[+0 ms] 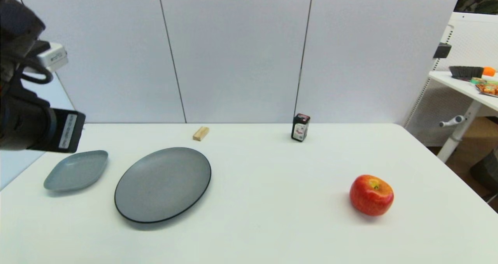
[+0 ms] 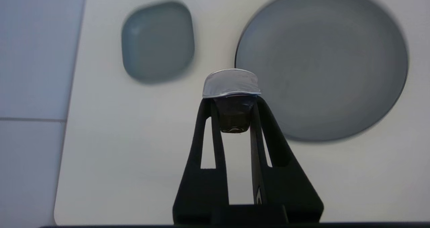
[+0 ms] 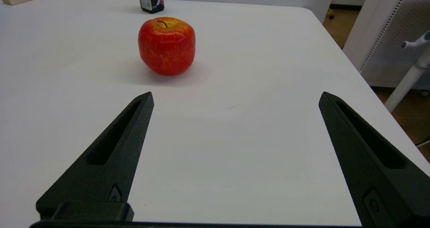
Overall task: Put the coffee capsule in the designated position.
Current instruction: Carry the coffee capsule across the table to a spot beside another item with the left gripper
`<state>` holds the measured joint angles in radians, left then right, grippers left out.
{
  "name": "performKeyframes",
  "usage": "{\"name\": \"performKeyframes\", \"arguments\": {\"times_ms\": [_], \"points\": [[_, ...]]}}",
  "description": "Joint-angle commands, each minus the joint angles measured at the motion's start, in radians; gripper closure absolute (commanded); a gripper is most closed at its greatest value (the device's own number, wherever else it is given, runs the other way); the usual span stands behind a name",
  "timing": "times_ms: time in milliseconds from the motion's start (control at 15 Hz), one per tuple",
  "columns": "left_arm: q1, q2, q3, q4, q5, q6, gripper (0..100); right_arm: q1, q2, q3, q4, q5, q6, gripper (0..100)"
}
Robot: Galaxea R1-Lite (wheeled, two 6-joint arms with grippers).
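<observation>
Coffee capsule (image 2: 234, 113) gripped in the left pincer (image 2: 232, 102), raised above the bench (image 1: 272, 217).

In the head view's left part, the round grey plate (image 1: 162, 184) and small grey dish (image 1: 76, 170) are seen. The right pincer (image 3: 235, 98) is spread open, with the apple (image 3: 166, 45) beyond it.

The left arm (image 1: 27, 100) is raised high at the left edge of the head view, above the table, and its wrist camera looks down at a slant. The left gripper (image 2: 234, 107) has its two black fingers (image 2: 208, 127) drawn close together, and they pinch the coffee capsule (image 2: 232, 97) between the tips, in the air. The right gripper (image 3: 235, 100) stays low near the front of the table with its fingers (image 3: 134, 120) spread wide and nothing between them.
</observation>
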<state>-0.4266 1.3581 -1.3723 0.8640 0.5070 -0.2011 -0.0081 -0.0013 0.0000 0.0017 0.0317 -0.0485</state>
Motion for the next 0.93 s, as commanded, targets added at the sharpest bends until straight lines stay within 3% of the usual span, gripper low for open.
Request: {"name": "performKeyframes", "arguments": {"times_ms": [67,267,533,933], "points": [[0.014,-0.16,0.282,-0.057,-0.157,0.005,100,0.0,-0.002,0.0,0.0,0.001,-0.001,0],[0.012,-0.206,0.493,-0.158,-0.237,0.009,100,-0.001,-0.002,0.0,0.001,0.001,-0.001,0],[0.011,-0.22,0.667,-0.254,-0.245,0.008,100,-0.001,-0.002,0.0,0.001,0.001,-0.001,0],[-0.02,-0.131,0.714,-0.318,-0.32,0.006,100,0.0,-0.002,0.0,0.0,0.001,-0.001,0]]}}
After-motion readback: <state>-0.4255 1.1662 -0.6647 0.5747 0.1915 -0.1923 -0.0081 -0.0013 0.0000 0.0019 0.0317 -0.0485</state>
